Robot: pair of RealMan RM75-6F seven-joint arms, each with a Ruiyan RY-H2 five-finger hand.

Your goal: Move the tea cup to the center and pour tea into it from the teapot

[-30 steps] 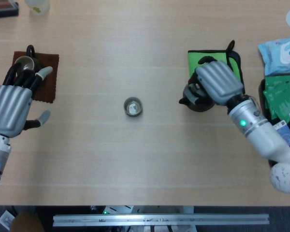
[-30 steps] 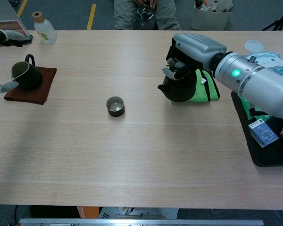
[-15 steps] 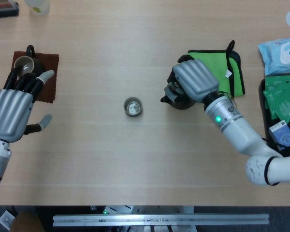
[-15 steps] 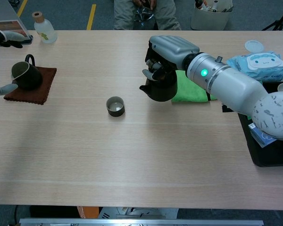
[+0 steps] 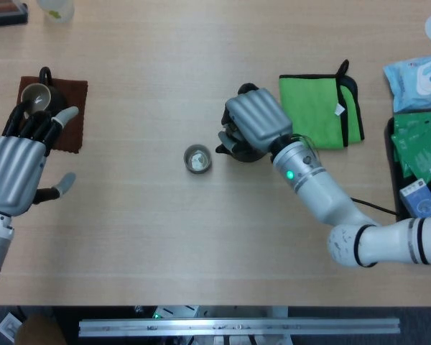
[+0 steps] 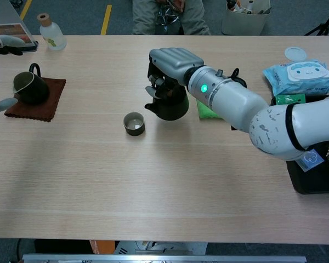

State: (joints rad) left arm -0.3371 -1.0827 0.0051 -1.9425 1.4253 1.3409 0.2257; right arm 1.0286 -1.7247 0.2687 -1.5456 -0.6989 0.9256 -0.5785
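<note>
The small dark tea cup (image 5: 197,159) (image 6: 134,123) stands near the table's middle, its inside pale. Just right of it is the black teapot (image 5: 241,151) (image 6: 167,107), spout turned toward the cup, held from above by my right hand (image 5: 253,122) (image 6: 170,68). The pot's body is mostly hidden under the hand in the head view. My left hand (image 5: 18,165) hovers at the left edge, fingers spread, holding nothing, near a dark pitcher (image 5: 39,92) (image 6: 28,87) on a brown mat (image 5: 68,122) (image 6: 35,104).
A green cloth (image 5: 320,111) (image 6: 204,109) lies right of the teapot. Wipes pack (image 5: 420,75) (image 6: 299,76) and a black tray (image 5: 416,180) (image 6: 315,183) with packets sit at the far right. A small bottle (image 6: 48,32) stands at the back left.
My right hand has carried the teapot leftward off the green cloth, still moving toward the tea cup. The left hand has barely shifted.
</note>
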